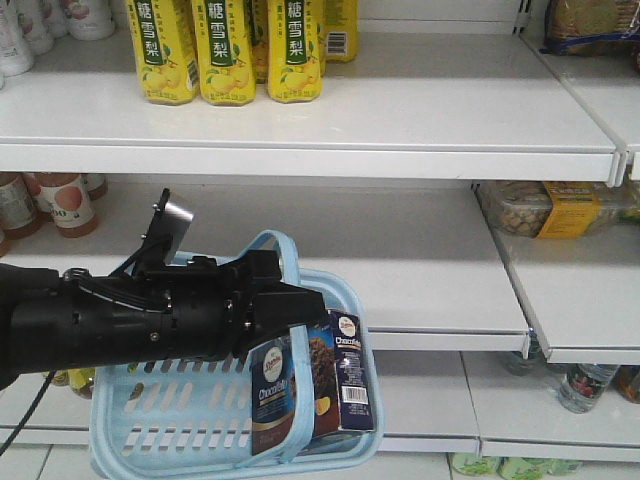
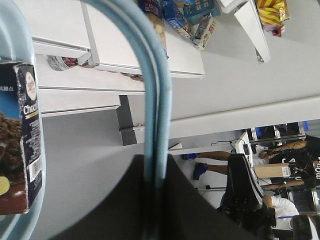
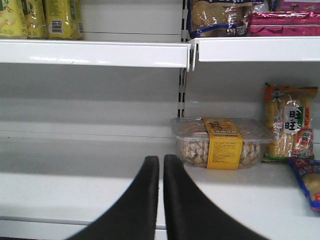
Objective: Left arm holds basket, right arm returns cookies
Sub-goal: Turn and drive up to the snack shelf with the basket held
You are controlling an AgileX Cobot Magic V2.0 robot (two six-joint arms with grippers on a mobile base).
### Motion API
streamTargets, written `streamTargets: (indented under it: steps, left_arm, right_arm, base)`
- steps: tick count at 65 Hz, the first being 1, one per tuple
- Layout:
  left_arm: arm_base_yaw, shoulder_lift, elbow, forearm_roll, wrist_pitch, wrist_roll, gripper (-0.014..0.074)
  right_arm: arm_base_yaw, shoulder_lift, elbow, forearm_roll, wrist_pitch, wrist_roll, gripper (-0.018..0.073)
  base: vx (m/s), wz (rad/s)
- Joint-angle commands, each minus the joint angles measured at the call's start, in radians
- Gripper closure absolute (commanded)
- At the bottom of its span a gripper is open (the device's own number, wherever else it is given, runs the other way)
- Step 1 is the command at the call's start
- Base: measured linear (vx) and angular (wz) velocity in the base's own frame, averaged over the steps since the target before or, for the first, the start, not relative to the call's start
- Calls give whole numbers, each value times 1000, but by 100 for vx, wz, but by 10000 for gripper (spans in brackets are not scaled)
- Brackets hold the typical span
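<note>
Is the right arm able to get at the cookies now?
Probably, after turning: the right gripper faces the shelf, not the basket. The cookies stick up out of it, though the left gripper crowds them.

Tall yellow drink bottles (image 1: 228, 50) are ranged at 12 o'clock; a clear orange-labelled biscuit pack (image 1: 545, 208) is laid at 3 o'clock.

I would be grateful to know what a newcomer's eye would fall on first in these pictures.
The thick black left arm fills the lower left of the front view, the left gripper shut on the handle of the light blue basket, with the dark blue cookie box standing inside. Yellow drink bottles line the top shelf, and the right gripper points, closed and empty, towards a clear biscuit pack.
</note>
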Motion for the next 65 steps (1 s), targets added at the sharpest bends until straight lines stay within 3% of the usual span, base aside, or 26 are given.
streamTargets:
  steps: [1, 65]
  left_arm:
    - [-5, -38, -37, -95, 49, 4, 602]
    - [-5, -38, -37, -95, 49, 4, 602]
  right_arm:
    - [-1, -10, 18, -3, -73, 1, 565]
    - [-1, -10, 18, -3, -74, 1, 565]
  base:
    - [11, 13]
    - [7, -3]
